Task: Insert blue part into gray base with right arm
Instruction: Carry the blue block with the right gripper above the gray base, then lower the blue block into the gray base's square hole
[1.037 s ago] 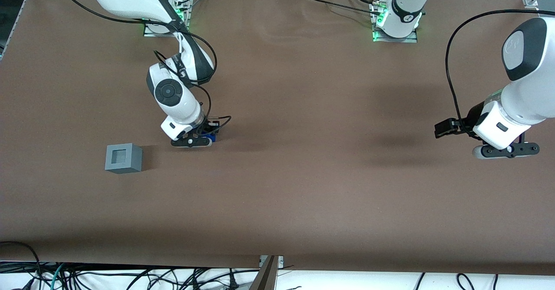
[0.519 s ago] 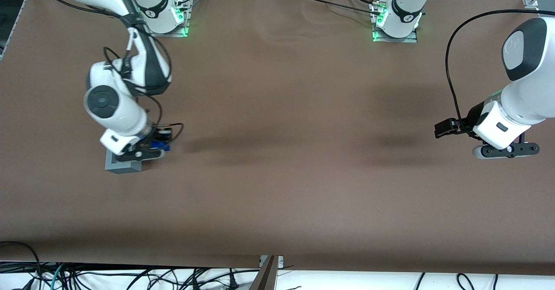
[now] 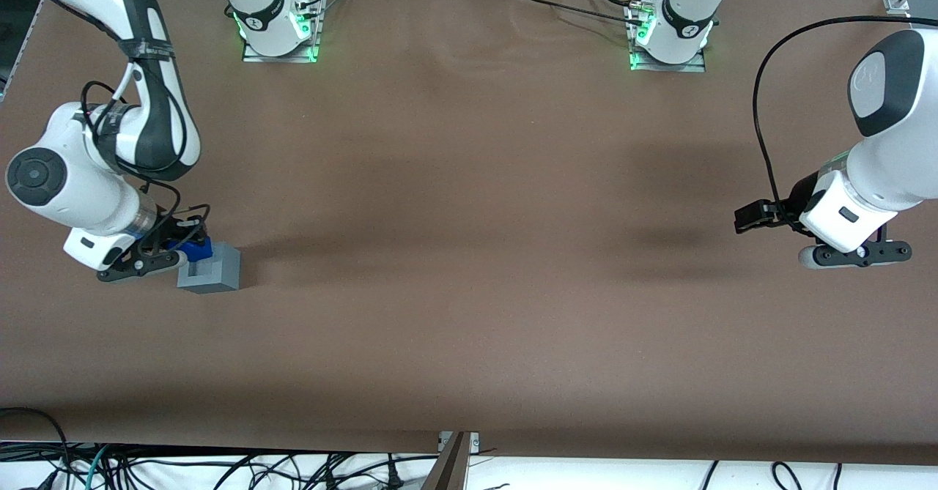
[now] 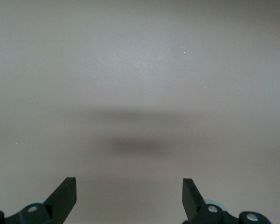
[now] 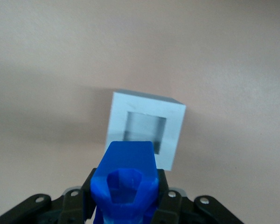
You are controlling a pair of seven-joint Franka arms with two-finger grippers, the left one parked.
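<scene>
1. The gripper [image 3: 192,250] is clenched on the blue part [image 5: 126,179], held just above the gray base [image 3: 212,271]
2. The base (square recess uncovered) sits on the brown table [image 3: 469,255] at the working arm's end; no legible writing shows

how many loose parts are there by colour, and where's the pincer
blue: 1, the blue part, clamped in the pincer above the gray base
gray: 1, the gray base, on the table
total: 2
</scene>
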